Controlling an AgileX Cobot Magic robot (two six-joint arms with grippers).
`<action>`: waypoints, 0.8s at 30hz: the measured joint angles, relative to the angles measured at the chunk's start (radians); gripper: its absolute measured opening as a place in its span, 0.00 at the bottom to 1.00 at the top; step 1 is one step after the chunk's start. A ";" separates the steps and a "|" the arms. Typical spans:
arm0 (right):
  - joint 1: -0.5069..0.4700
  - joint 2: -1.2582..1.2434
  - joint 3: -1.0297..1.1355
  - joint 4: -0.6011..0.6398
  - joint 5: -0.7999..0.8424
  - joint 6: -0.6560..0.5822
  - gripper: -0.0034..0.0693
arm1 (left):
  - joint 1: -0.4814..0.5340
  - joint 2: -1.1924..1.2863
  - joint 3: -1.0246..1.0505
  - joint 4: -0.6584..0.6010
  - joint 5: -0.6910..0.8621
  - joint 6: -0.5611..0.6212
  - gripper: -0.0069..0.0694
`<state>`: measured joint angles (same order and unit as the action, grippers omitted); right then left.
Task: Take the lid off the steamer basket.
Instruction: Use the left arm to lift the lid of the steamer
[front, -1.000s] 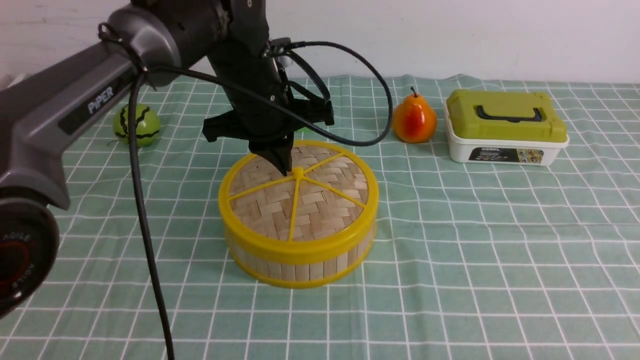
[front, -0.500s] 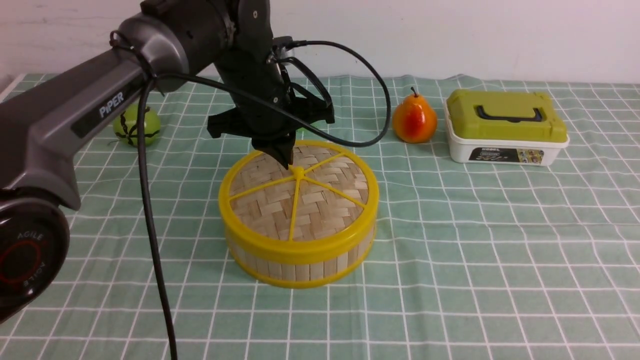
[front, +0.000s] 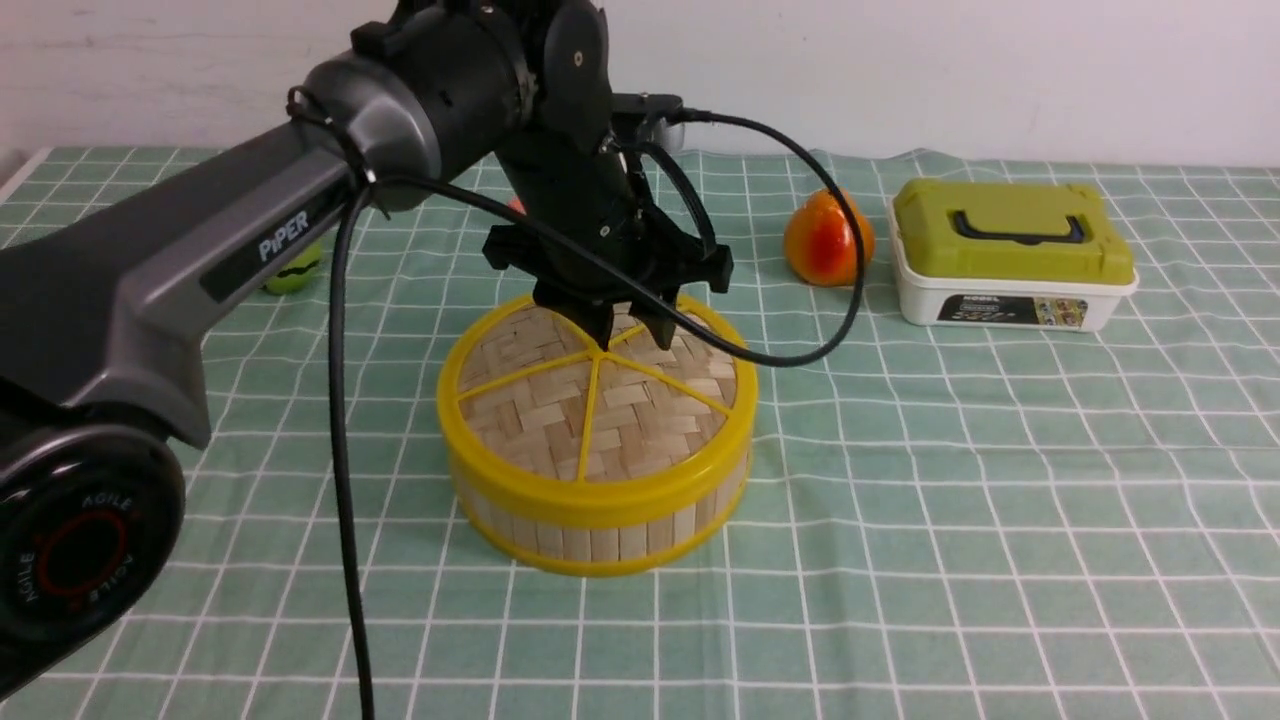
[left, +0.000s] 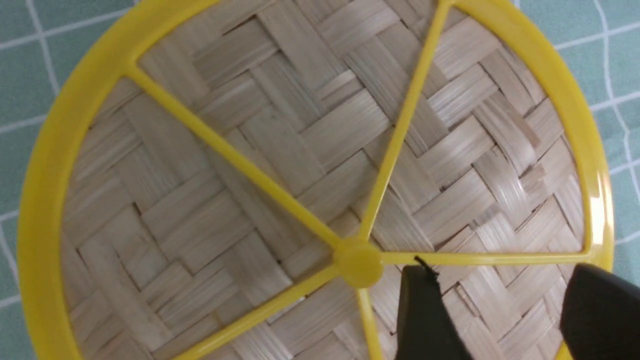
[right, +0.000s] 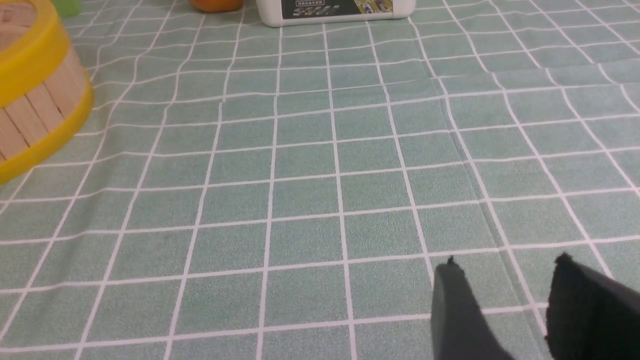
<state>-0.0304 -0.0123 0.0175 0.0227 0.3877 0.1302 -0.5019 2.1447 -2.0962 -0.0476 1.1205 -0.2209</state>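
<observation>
The left gripper is being held low over the lid in the front view, its two fingers parted to a moderate gap and pointing down just beside the centre knob; nothing is being gripped. The lid is being carried fully seated on the steamer basket, which is standing on the checked tablecloth, well apart from the pear and the white box. The approach is judged to be the step in hand, the grasp not yet made. In the left wrist view the left gripper is being shown open above the woven lid, with the centre knob lying just outside the nearer finger rather than between the two; a small sideways correction is therefore being called for, then a closing on the knob and a straight lift. In the right wrist view the right gripper is being held over the tablecloth, fingers apart, with the steamer basket at the edge. Against half a second ago, the wrist is being seen turned and shifted rightward, the fingers spread where one narrow tip showed, and the lid unmoved.
</observation>
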 joint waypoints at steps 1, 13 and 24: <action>0.000 0.000 0.000 0.000 0.000 0.000 0.38 | 0.000 0.000 0.000 0.005 0.001 0.000 0.57; 0.000 0.000 0.000 0.000 0.000 0.000 0.38 | -0.013 0.000 0.000 0.211 0.059 -0.160 0.07; 0.000 0.000 0.000 0.000 0.000 0.000 0.38 | -0.027 0.000 0.000 0.209 0.027 -0.165 0.24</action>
<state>-0.0304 -0.0123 0.0175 0.0227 0.3877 0.1302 -0.5293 2.1447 -2.0962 0.1618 1.1472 -0.3862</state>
